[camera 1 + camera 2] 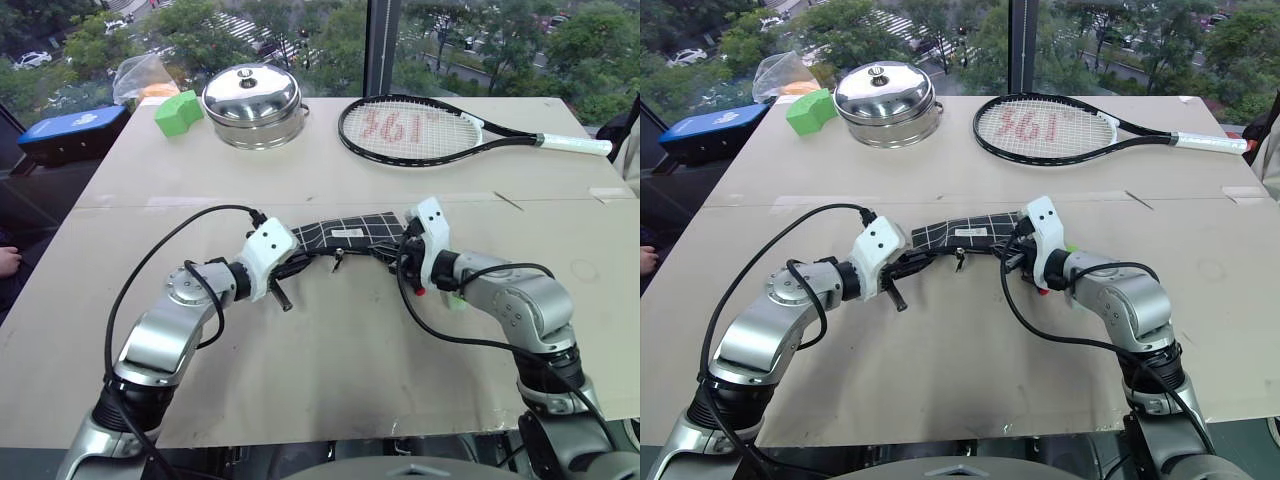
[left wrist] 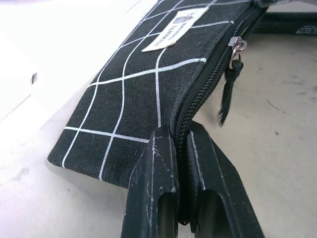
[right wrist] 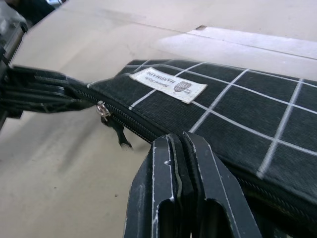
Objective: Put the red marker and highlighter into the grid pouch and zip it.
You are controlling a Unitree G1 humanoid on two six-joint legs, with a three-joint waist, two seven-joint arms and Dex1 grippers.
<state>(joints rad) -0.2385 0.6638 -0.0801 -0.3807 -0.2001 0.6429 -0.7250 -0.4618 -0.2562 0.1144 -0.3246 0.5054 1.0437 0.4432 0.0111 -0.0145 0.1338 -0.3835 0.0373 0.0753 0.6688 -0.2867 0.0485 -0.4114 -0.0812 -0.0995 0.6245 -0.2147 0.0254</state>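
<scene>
The left gripper (image 2: 179, 148) has its two black jaws pinched on the zipper edge at one end of the grid pouch (image 1: 352, 233), a flat black fabric pencil pouch with white grid lines and a small white label (image 3: 168, 85). The right gripper (image 3: 184, 148) has its jaws pressed together at the zipper edge near the pouch's other end; whether they nip the fabric cannot be told. Between the two grippers the black zipper pull (image 2: 229, 87) hangs from its slider partway along the zipper. The pouch is held between the two arms above the middle of the pale desk (image 1: 330, 350). A lime-green bit, which may be the highlighter (image 1: 457, 299), peeks out beside the right wrist. Farther back on the desk lie a black-framed tennis racket with a white grip (image 1: 440, 132), a lidded stainless steel pot (image 1: 252, 104) and a green block (image 1: 178, 112).
</scene>
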